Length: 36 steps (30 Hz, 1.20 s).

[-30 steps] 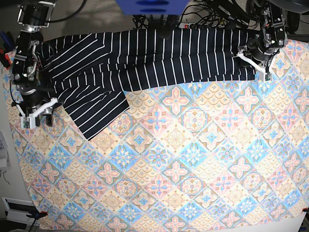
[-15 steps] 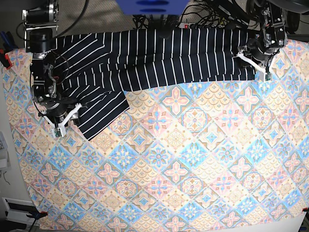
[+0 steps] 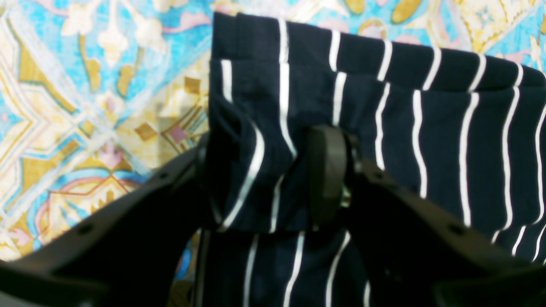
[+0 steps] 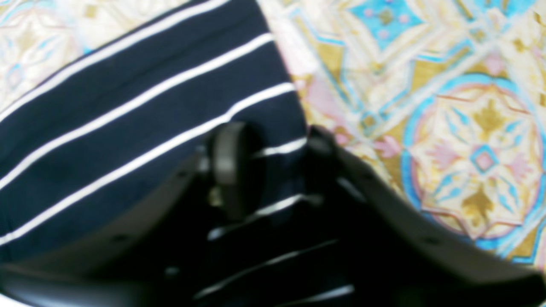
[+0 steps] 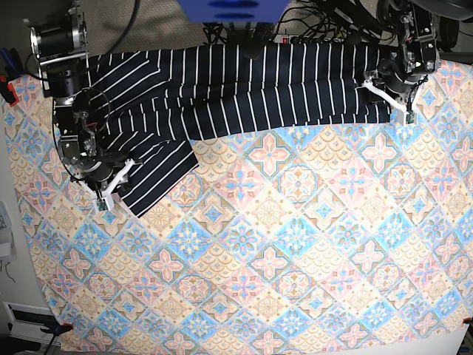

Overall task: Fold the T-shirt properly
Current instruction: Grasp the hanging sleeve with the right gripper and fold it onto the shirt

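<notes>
The dark navy pinstriped T-shirt (image 5: 244, 81) lies stretched across the far side of the table, with a loose flap hanging toward the lower left. My left gripper (image 5: 389, 103) is at the shirt's right hem corner. In the left wrist view it (image 3: 268, 179) is part open around a bunched fold of the T-shirt (image 3: 426, 128). My right gripper (image 5: 116, 185) is at the edge of the lower left flap. In the right wrist view its jaws (image 4: 281, 157) stand a little apart, straddling the edge of the flat fabric (image 4: 106, 128).
The pastel orange-and-blue tiled cloth (image 5: 295, 237) covers the table; it also shows in the left wrist view (image 3: 85, 85) and the right wrist view (image 4: 469, 128). Cables and a blue object (image 5: 233, 9) sit behind the shirt. A red clamp (image 5: 7, 92) holds the left edge.
My right arm has swung in from the table's left edge to the rim of the shirt's lower left flap. The left arm and the shirt have not moved.
</notes>
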{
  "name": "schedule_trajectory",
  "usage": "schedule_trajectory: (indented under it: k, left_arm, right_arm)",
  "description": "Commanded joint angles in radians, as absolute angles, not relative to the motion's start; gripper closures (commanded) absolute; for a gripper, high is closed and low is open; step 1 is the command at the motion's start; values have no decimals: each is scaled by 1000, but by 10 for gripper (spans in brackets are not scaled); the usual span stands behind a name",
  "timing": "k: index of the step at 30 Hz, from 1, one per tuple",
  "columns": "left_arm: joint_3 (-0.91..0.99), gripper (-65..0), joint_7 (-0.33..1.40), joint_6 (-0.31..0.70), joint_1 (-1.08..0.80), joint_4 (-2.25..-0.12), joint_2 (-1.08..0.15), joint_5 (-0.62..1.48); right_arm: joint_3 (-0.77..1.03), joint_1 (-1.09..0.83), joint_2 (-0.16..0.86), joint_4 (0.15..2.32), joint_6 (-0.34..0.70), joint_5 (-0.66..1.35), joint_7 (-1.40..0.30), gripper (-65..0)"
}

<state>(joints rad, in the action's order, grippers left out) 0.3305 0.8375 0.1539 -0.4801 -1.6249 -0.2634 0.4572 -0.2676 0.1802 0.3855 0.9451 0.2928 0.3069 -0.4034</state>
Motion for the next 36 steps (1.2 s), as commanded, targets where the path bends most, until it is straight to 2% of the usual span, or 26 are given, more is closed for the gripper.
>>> schedule_trajectory:
  k: [1, 3, 4, 9, 14, 19, 28, 36]
  left_arm:
    - [334, -291, 837, 154, -484, -1635, -274, 464]
    - [334, -290, 837, 154, -484, -1635, -274, 464]
    - [334, -290, 837, 154, -484, -1635, -274, 464]
    - [334, -290, 837, 154, -473, -1632, -274, 464]
    - [334, -290, 837, 154, -470, -1632, -274, 464]
    - [334, -290, 837, 154, -470, -1632, -274, 464]
    - [334, -290, 837, 154, -469, -1632, -274, 463]
    - [334, -290, 837, 154, -443, -1603, -274, 458]
  right_arm:
    - [-266, 186, 395, 951, 295, 298, -432, -129]
    - [-265, 185, 395, 974, 295, 302, -432, -7]
    - [-265, 180, 395, 989, 295, 303, -433, 0]
    - [-165, 61, 427, 1176, 295, 303, -435, -2]
    - [-13, -88, 430, 1423, 295, 305, -533, -2]
    - [120, -262, 430, 1627, 295, 305, -550, -2]
    - [242, -527, 430, 1808, 297, 305, -550, -1]
    - [251, -674, 430, 1857, 297, 305, -550, 0]
